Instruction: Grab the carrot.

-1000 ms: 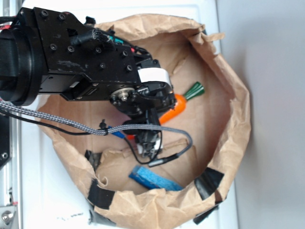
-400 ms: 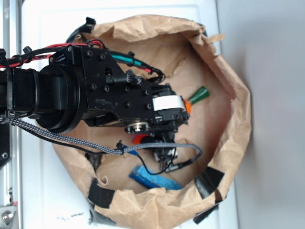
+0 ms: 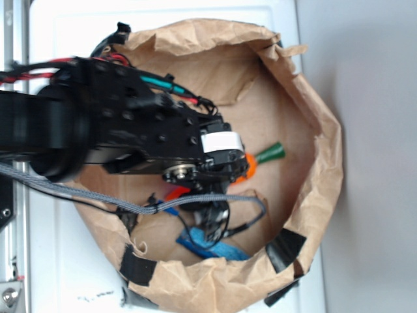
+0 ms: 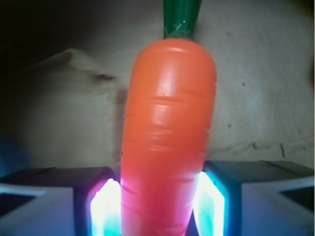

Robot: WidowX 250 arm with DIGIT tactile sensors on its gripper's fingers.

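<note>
Carrot (image 4: 167, 132): now bracketed by the lowered jaws, pads pressed to both flanks; grasp judged nearly secured, lift outstanding.

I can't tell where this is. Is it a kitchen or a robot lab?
Probably a robot test bench, not a kitchen. A black robot arm's tool sits on either side of a glossy orange toy carrot inside a crumpled brown paper bag taped with black tape, on a plain white tabletop.

The arm now reaches lower into the paper bag (image 3: 313, 195), covering most of the carrot (image 4: 167, 132), which sits between the gripper (image 4: 158, 204) fingers.
</note>
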